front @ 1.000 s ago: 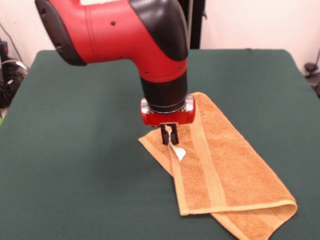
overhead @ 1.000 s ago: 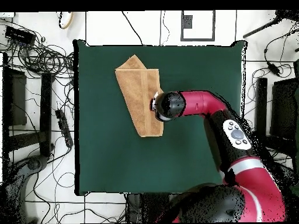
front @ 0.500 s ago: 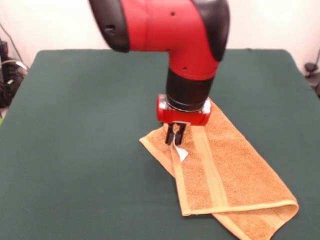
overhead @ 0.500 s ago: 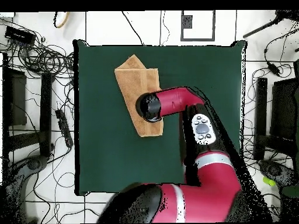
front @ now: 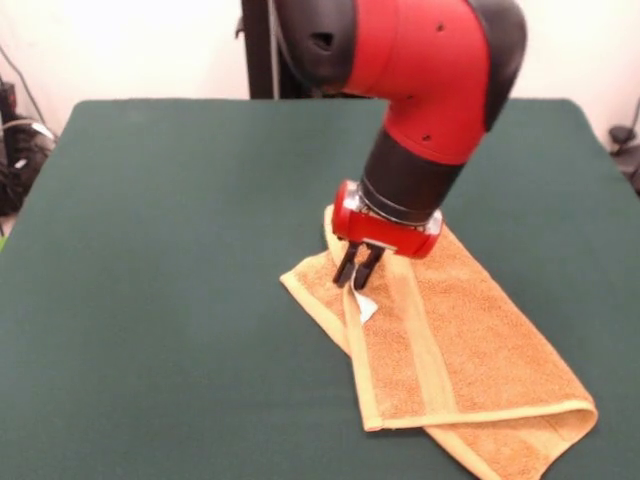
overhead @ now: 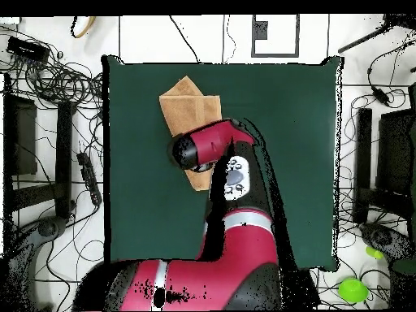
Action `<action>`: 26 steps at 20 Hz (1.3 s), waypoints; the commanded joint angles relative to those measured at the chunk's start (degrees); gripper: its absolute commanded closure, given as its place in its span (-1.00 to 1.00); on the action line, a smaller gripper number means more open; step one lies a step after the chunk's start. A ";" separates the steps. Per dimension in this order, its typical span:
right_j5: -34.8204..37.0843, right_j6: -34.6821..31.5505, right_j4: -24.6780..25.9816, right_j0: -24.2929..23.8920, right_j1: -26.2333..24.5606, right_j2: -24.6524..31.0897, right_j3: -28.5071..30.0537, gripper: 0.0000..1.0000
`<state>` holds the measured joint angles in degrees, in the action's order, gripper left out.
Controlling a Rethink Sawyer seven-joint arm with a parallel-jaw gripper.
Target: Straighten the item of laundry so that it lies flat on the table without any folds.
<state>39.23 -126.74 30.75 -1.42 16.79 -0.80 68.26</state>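
Observation:
The orange-tan towel [front: 470, 350] lies folded over on itself on the dark green table [front: 150, 250], right of the middle, with a stripe band along its length and a doubled layer at the near right corner. Its white tag [front: 367, 309] shows at the left edge. My gripper [front: 357, 276] points down at that edge, just above the tag, with its fingers pinched together on a raised bit of the towel's border. In the overhead view the arm covers the lower half of the towel [overhead: 192, 104] and hides the gripper.
The table [overhead: 284, 122] is far wider than the towel. A black post [front: 255, 50] stands behind the table. In the overhead view, cables and dark gear [overhead: 49, 81] lie on the floor at the left, and a green ball [overhead: 352, 288] lies at the lower right.
The arm has swung round, its elbow now to the right in the front view. The gripper tilted, staying at the towel's edge by the tag. The towel has barely moved.

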 commanded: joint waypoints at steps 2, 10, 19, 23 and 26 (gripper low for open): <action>-8.28 -21.71 -5.65 6.99 -13.02 1.05 0.35 1.00; -2.90 -27.29 -7.72 13.91 -13.80 -4.37 -0.97 1.00; -0.01 -30.36 -12.16 18.43 -14.28 -7.71 -0.79 1.00; -0.48 -28.65 -15.35 17.60 -13.02 -5.30 1.47 1.00; -1.84 -28.47 -17.23 17.44 -12.52 -4.64 2.57 1.00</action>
<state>39.16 -139.16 23.03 12.93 10.25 -15.87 64.07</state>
